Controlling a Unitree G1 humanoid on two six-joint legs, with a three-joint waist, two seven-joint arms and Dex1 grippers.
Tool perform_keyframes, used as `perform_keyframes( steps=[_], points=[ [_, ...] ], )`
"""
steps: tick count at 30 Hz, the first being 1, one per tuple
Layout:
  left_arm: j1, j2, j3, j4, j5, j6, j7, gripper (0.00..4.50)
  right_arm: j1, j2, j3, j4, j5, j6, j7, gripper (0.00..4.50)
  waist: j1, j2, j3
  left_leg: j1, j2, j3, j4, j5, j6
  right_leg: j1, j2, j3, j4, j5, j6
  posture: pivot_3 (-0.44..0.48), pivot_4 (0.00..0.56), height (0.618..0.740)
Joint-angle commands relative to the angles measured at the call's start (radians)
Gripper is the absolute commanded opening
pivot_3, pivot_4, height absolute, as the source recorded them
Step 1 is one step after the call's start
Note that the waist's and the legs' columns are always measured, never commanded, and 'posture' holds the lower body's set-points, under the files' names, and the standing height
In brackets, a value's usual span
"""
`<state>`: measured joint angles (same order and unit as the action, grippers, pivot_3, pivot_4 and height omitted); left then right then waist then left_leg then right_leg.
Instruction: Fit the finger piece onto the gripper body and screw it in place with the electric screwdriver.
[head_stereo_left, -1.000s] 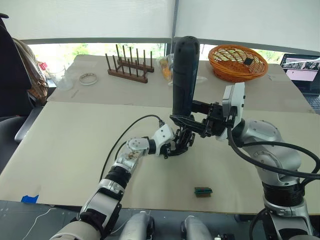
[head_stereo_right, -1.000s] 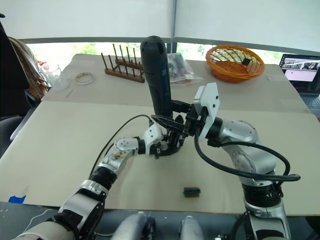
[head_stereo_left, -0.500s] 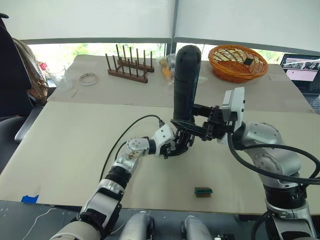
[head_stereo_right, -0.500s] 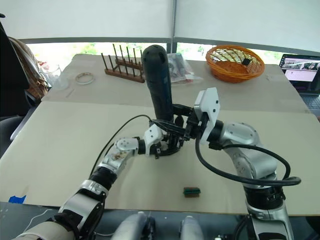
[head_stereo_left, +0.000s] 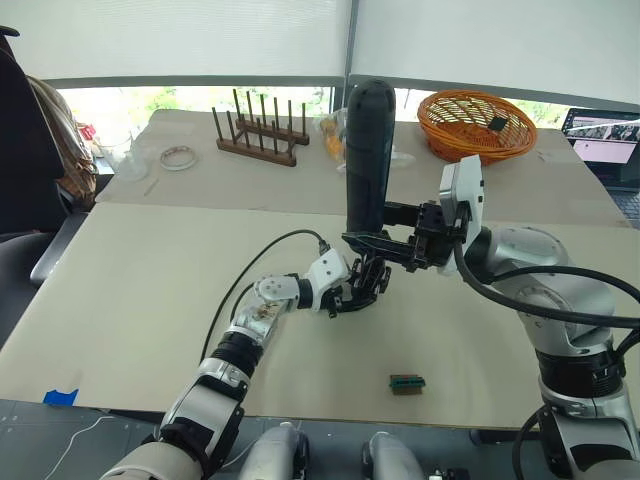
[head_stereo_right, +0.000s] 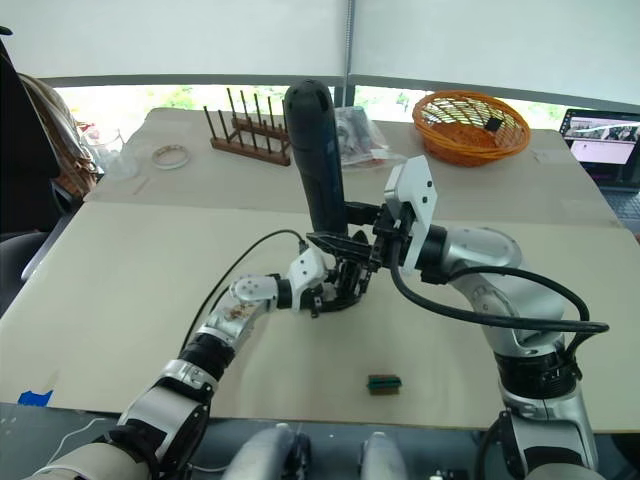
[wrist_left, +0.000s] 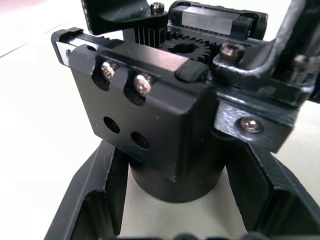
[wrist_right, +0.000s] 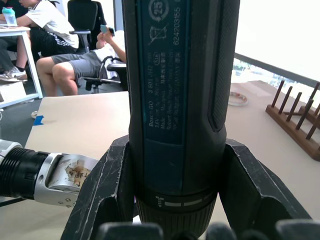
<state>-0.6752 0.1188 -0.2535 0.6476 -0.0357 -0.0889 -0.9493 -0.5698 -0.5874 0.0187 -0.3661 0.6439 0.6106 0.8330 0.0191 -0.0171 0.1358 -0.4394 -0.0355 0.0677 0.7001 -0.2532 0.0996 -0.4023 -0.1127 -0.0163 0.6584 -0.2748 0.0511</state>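
Matt black plastic electric screwdriver (wrist_right: 177, 100) — smooth black gripper body (wrist_left: 150, 135) with shiny metal screws — woven wicker basket (head_stereo_left: 475, 120).

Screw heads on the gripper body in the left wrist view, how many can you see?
At least 5: two side by side above two empty holes, one on the side plate, two near the gear. Others may be hidden.
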Motion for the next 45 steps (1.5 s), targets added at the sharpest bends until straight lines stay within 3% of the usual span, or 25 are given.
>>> perform_keyframes(
  steps=[1,11,16,28,38,45],
  points=[
    [-0.032,-0.004,0.019,-0.013,-0.011,-0.019,0.01,2.31,0.042,-0.008,0.026,0.025,-0.01,0.037,0.008,1.93,0.0,0.0,0.0,0.0,0.0,0.0,0.0,0.0,0.0,0.0,0.0,0.0,0.0,0.0,0.0,0.0,0.15,0.74],
    [-0.036,0.0,0.024,-0.011,-0.013,-0.016,0.016,2.31,0.105,0.004,0.085,0.1,-0.124,-0.128,0.051,1.93,-0.001,0.0,0.0,0.003,0.0,0.0,0.0,0.0,0.0,0.002,0.0,0.0,-0.001,0.0,0.0,0.0,0.15,0.74],
    [-0.042,0.002,0.025,-0.002,-0.015,-0.019,0.019,2.31,0.086,0.005,0.093,0.142,-0.122,-0.095,0.042,1.93,-0.002,0.0,0.0,0.019,0.001,0.0,-0.005,-0.002,0.002,0.015,-0.001,0.0,-0.012,0.0,0.0,0.0,0.15,0.74],
    [-0.035,0.004,0.026,-0.012,-0.017,-0.014,0.022,2.31,0.087,-0.007,0.092,0.162,-0.117,-0.07,0.057,1.93,-0.002,0.0,0.0,0.019,0.0,-0.002,-0.006,-0.006,-0.006,0.014,-0.012,0.001,-0.012,0.0,0.0,0.0,0.15,0.74],
    [-0.025,0.007,0.021,-0.026,-0.017,-0.012,0.017,2.31,0.113,-0.011,0.041,0.104,-0.098,-0.079,0.041,1.93,-0.003,0.0,-0.001,0.019,0.0,-0.002,-0.007,-0.006,-0.007,0.014,-0.013,0.001,-0.012,0.0,0.0,0.0,0.15,0.74],
    [-0.013,0.01,0.016,-0.016,-0.013,-0.013,0.013,2.31,-0.005,0.024,-0.07,-0.049,0.035,-0.096,-0.003,1.93,-0.005,0.0,-0.001,0.016,-0.001,-0.002,-0.007,-0.006,-0.007,0.012,-0.014,0.001,-0.013,0.0,0.0,0.0,0.15,0.74]
  ],
)
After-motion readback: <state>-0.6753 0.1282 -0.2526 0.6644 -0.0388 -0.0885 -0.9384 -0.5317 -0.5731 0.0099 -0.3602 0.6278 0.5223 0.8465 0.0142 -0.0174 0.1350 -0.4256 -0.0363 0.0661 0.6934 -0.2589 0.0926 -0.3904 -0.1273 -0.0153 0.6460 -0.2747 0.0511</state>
